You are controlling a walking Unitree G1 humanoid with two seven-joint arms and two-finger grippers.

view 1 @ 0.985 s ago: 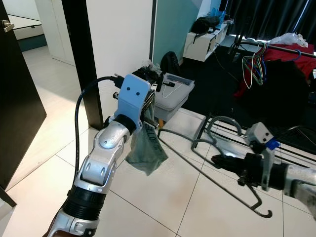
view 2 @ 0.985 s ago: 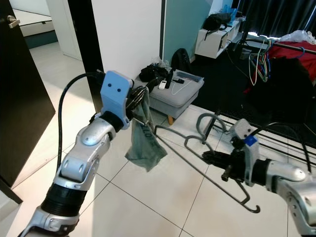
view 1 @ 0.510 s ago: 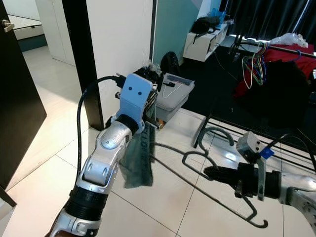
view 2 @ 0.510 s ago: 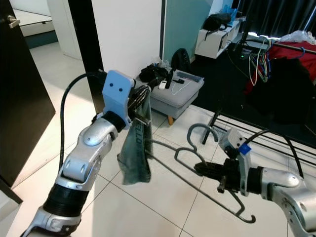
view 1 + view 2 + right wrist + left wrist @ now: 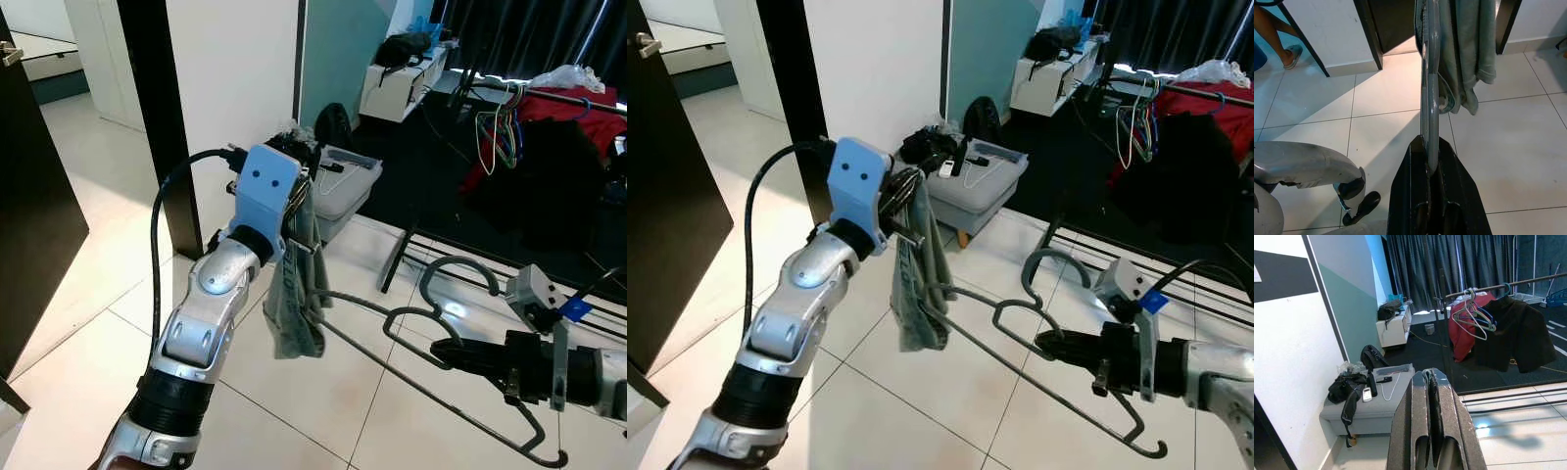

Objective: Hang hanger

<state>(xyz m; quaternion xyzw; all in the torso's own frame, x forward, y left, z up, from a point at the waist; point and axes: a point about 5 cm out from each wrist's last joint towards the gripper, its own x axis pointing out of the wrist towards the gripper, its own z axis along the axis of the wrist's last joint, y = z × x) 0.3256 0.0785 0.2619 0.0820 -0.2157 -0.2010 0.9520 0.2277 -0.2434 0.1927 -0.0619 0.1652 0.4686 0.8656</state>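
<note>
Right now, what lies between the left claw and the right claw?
In the right eye view, the grey hanger spans the gap: the left claw pinches the cloth beside its end, the right claw grips its neck.

Open tiled floor (image 5: 323, 392) below and ahead of both arms — room to pass. Obstacles: grey ottoman (image 5: 343, 196) with clutter on top, against the white wall (image 5: 235, 69) ahead of the left gripper (image 5: 299, 191); black rack leg (image 5: 397, 257) standing on the tiles beside it; rack rail (image 5: 558, 95) beyond — already carrying hangers (image 5: 498, 132) and dark and red clothes (image 5: 563, 147), close together. Dark door (image 5: 29, 215) at far left. Grey hanger (image 5: 421, 338) and cloth (image 5: 296, 284) span the gap between the arms.
</note>
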